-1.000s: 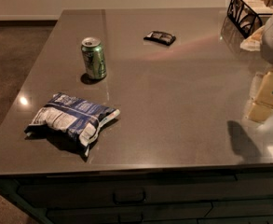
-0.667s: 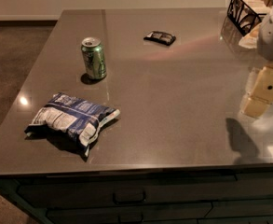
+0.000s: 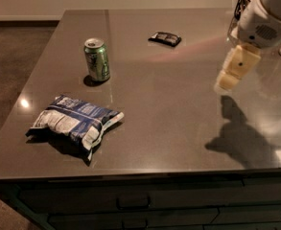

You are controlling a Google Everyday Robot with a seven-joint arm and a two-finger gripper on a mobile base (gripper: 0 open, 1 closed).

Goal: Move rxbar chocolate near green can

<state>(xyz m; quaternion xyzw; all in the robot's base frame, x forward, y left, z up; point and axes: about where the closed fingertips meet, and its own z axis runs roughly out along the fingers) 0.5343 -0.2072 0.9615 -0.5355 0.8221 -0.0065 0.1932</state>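
The gripper (image 3: 230,75) has drifted left above the table's (image 3: 178,128) right side; it is spread wide open. The rxbar chocolate (image 3: 164,38) lies flat at far centre, well right of the green can (image 3: 97,59): probably light, thin, slippery, best pinched across its narrow width

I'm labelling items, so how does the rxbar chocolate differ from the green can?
The rxbar chocolate is flat, black and lies down; the green can is taller, green and stands upright. The bar sits farther back than the can. Both rest on the table, apart from the gripper hovering at the right.
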